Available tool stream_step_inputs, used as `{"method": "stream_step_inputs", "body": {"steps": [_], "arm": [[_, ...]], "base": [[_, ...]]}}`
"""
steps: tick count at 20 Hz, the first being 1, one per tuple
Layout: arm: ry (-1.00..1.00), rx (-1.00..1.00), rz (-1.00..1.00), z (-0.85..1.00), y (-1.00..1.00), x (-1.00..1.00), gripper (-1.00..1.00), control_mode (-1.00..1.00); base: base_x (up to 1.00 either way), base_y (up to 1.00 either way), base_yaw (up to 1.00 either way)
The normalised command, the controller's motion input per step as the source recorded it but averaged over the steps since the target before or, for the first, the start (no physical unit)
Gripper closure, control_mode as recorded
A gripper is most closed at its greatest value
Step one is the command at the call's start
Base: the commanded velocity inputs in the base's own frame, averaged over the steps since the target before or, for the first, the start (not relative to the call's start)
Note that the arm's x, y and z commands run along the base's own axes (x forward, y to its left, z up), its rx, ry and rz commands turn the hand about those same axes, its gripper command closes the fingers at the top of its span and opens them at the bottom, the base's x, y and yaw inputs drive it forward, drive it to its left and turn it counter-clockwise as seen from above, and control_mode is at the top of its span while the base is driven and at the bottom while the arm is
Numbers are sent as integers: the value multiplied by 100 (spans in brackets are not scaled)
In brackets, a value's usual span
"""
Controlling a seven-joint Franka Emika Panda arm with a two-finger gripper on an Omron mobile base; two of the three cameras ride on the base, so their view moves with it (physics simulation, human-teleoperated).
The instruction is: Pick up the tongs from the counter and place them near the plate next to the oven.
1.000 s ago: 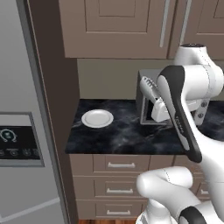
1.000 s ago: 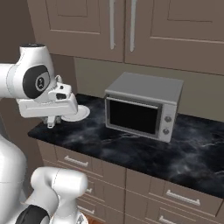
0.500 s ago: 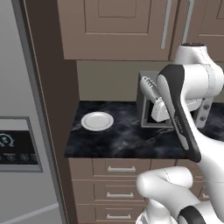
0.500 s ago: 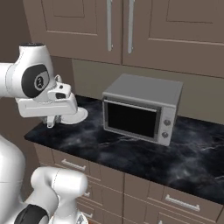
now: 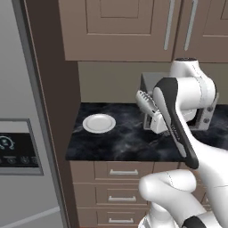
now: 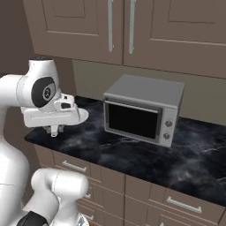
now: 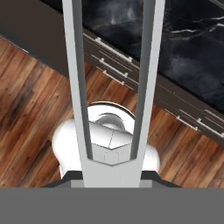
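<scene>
Counter (image 5: 120, 147) view shifted, base drove; plate (image 5: 99, 123) unmoved; fingers (image 7: 112, 173) still pinching tongs (image 7: 146, 78).

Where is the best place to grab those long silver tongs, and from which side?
Grip the tongs at the joined end, where the two long arms meet in one solid piece. Come from behind that end, in line with the arms, and pinch its flat outer sides. Farther out the arms stand apart, so they would likely flex. The end effector holds them that way now.
</scene>
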Motion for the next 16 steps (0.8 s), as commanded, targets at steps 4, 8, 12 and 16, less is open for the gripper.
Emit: {"method": "stream_step_inputs", "body": {"steps": [4, 8, 12, 16], "arm": [[3, 4, 12, -100, 7, 21, 100, -100], [4, 0, 2, -93, 29, 39, 100, -100], [1, 0, -12, -37, 18, 90, 100, -100], [5, 0, -34, 0, 2, 99, 100, -100]], "base": [[0, 0, 0], [0, 0, 0], [0, 0, 0], [0, 0, 0]]}}
